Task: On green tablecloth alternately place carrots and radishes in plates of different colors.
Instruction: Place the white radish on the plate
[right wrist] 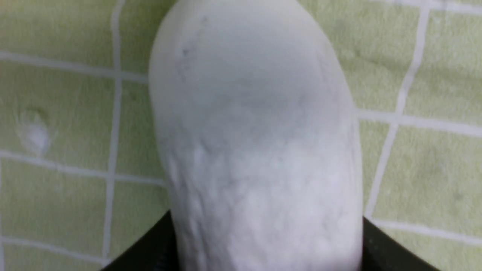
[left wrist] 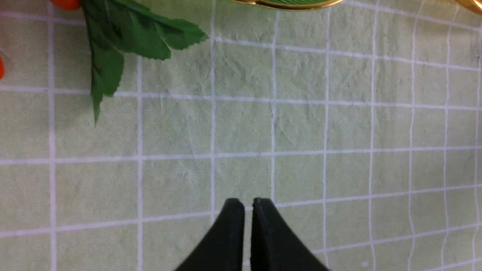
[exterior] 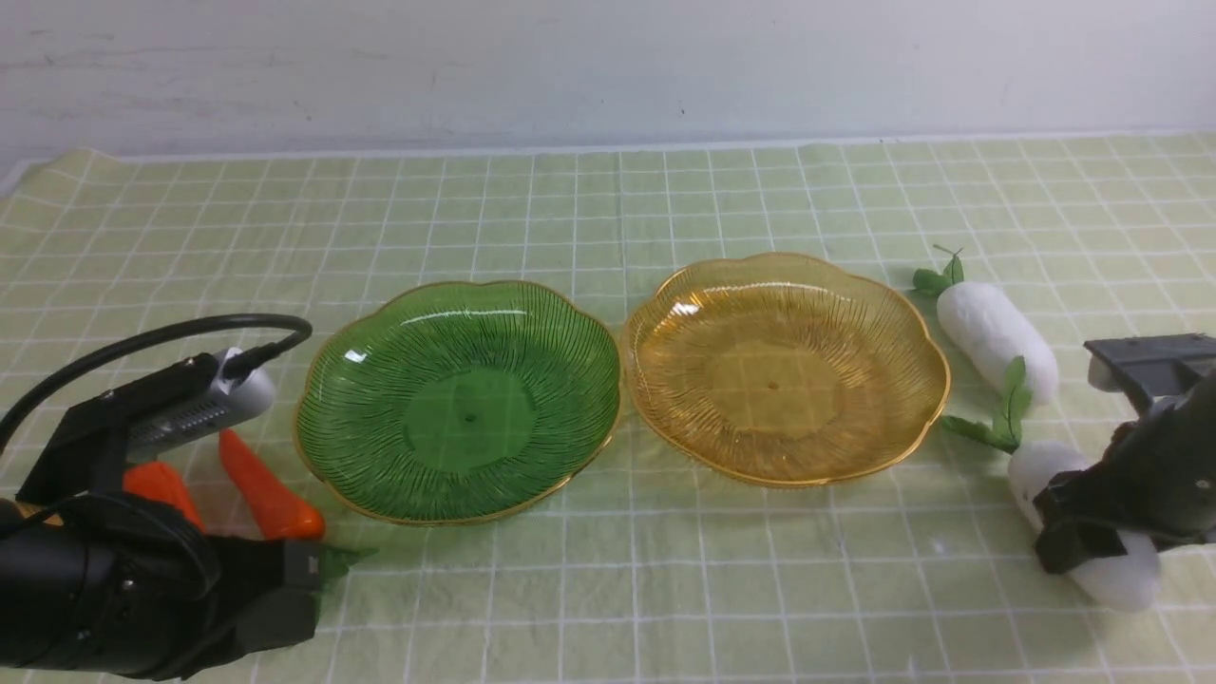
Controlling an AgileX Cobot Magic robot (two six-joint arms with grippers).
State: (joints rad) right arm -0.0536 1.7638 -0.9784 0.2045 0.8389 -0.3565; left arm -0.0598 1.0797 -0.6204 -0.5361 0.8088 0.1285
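The green plate [exterior: 459, 399] and the amber plate [exterior: 787, 366] sit side by side on the green tablecloth [exterior: 608, 209], both empty. Two carrots lie left of the green plate: one [exterior: 266, 489] in full view, the other [exterior: 161, 486] partly hidden by my left arm. My left gripper [exterior: 306, 575] is shut and empty above bare cloth [left wrist: 247, 203], beside the carrot's leaves [left wrist: 124, 34]. Two radishes lie right of the amber plate. My right gripper [exterior: 1083, 532] is shut on the near radish [exterior: 1116, 575], its jaws pressed on both sides [right wrist: 266, 218]. The far radish [exterior: 997, 328] lies free.
A white wall [exterior: 608, 66] runs behind the table's far edge. My left arm's cable [exterior: 161, 337] loops above the carrots. The green plate's rim [left wrist: 290, 3] shows at the edge of the left wrist view.
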